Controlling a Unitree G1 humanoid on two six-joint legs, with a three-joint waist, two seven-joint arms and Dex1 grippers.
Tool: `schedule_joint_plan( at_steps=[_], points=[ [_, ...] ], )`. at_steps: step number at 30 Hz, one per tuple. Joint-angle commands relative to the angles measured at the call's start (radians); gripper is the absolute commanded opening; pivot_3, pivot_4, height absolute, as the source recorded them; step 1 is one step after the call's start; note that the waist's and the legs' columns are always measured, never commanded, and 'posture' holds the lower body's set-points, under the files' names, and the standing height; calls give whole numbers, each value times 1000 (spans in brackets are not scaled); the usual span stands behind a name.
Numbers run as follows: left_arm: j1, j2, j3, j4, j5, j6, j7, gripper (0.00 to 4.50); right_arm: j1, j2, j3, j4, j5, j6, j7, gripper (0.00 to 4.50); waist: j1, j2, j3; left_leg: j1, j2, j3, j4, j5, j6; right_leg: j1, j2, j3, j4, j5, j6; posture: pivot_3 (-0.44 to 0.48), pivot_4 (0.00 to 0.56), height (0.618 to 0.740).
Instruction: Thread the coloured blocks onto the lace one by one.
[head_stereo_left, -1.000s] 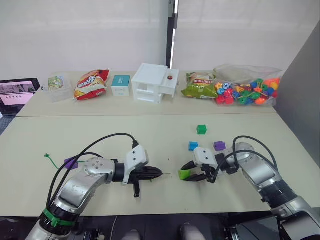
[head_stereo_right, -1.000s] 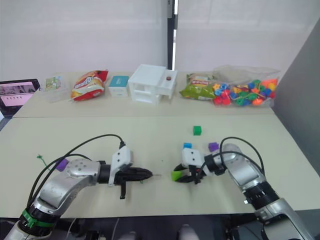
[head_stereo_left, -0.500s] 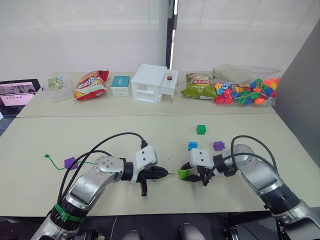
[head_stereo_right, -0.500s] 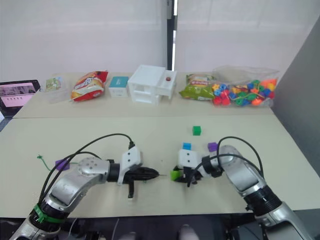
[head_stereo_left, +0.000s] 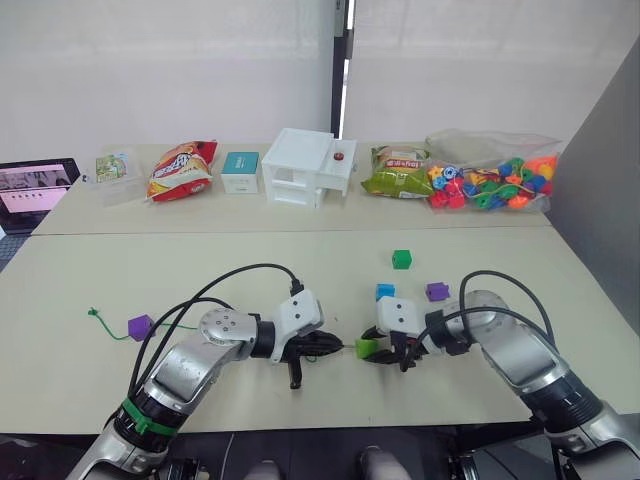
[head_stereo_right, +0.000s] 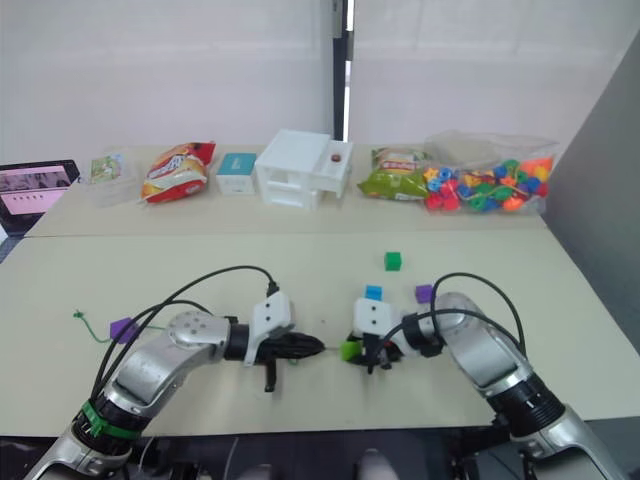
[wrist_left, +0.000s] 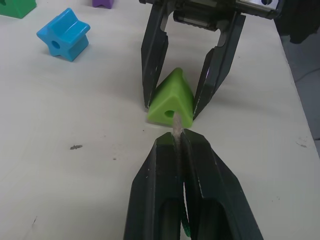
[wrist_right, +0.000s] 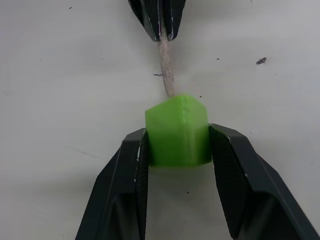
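My right gripper (wrist_right: 177, 134) is shut on the lime-green wedge block (wrist_left: 172, 100), holding it on the table near the front. My left gripper (wrist_left: 176, 137) is shut on the lace, whose stiff greyish tip (wrist_right: 166, 70) sticks out and meets the wedge's face at its hole. The thin green lace (head_stereo_left: 110, 328) trails left across the table, through a purple block (head_stereo_left: 140, 326). A blue star block (head_stereo_left: 385, 291), a second purple block (head_stereo_left: 437, 291) and a dark green block (head_stereo_left: 402, 259) lie loose behind the right gripper.
Along the back table stand a clear bag of multicoloured beads (head_stereo_left: 495, 183), snack bags (head_stereo_left: 181, 168), a white drawer box (head_stereo_left: 308, 165), a small teal box (head_stereo_left: 241, 170) and a laptop (head_stereo_left: 35, 188). Black cables loop over both arms.
My left gripper has moved right with the lace, closing the gap until the tip reaches the wedge. The right gripper with the wedge has stayed almost in place.
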Motion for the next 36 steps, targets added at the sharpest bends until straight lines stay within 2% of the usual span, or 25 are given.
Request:
schedule_joint_plan(
  at_steps=[1, 15, 24, 29, 36],
  points=[
    [-18, -22, -8, -10, 3, -24, -5, 0, 19, -8, 21, -26, -13, 27, -4, 1301, 0, 0, 0, 0, 0, 0, 0, 0, 0, 0, 0, 0, 0, 0, 0, 0, 150, 740],
    [-41, -75, -40, 31, 6, -40, -38, 0, 20, -10, 16, -57, -6, 87, -16, 1301, 2, 0, 0, 0, 0, 0, 0, 0, 0, 0, 0, 0, 0, 0, 0, 0, 150, 740],
    [-69, -173, -94, 187, 55, -130, -57, 0, 30, -6, 13, -85, 1, 115, -33, 1301, 5, 0, -1, 0, 0, 0, 0, 0, 0, 1, 0, 0, 0, 0, 0, 0, 150, 740],
    [-78, -167, -90, 194, 60, -136, -87, 0, 33, -5, 11, -92, 2, 124, -41, 1301, 9, -1, -1, 2, -1, -1, 1, 0, 0, 5, 0, 0, -2, 0, 0, 0, 150, 740],
    [-62, -49, -31, 128, 41, -115, -144, 2358, 40, -10, 9, -88, 4, 123, -51, 1301, 2, -1, -1, 2, 0, -1, 1, 0, 0, 3, 0, 0, 0, 0, 0, 0, 150, 740]
  ],
)
